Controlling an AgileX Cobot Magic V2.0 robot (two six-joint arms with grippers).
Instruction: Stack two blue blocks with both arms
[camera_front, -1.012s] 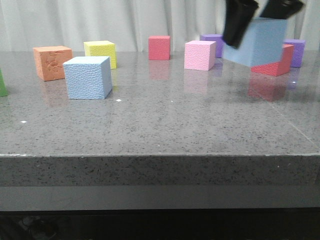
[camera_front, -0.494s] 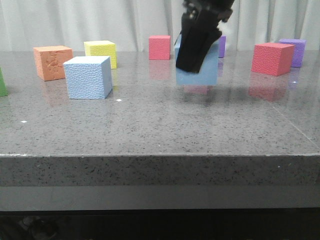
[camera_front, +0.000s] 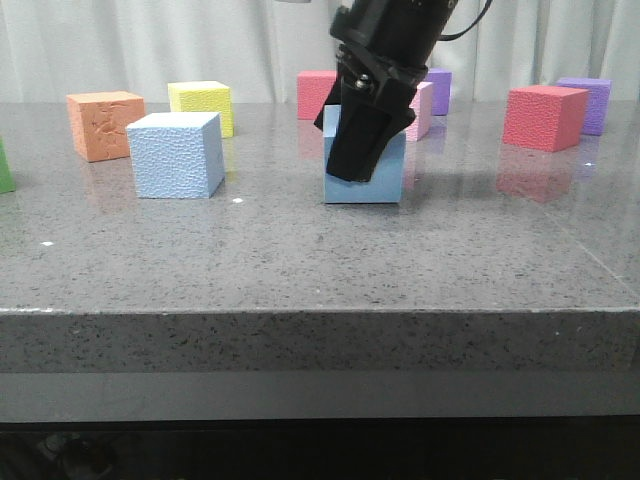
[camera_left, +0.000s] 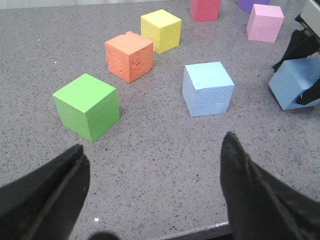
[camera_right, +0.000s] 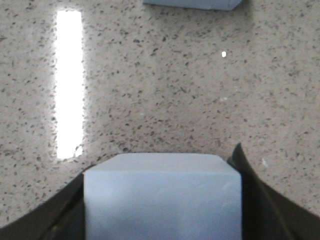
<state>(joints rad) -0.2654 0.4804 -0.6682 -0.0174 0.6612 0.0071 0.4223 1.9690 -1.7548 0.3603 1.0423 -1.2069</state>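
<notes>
One blue block (camera_front: 175, 155) stands alone on the table at the left; it also shows in the left wrist view (camera_left: 207, 89) and at the edge of the right wrist view (camera_right: 192, 4). My right gripper (camera_front: 365, 165) is opening around the other blue block (camera_front: 388, 185), letting go of it at the table's middle, right of the first block and apart from it. Its underside is at the tabletop; I cannot tell if it touches. That block fills the right wrist view (camera_right: 162, 200) between the fingers. My left gripper (camera_left: 154, 145) is open and empty over the table's front edge.
An orange cube (camera_front: 105, 125) and a yellow cube (camera_front: 202, 105) stand behind the free blue block. A green cube (camera_left: 87, 106) is at the far left. A red cube (camera_front: 318, 95), a pink cube (camera_front: 422, 110), another red cube (camera_front: 545, 117) and purple cubes (camera_front: 590, 100) line the back.
My right gripper has carried its blue block from the back right, leftward and down, to the table's middle. The free blue block has not moved.
</notes>
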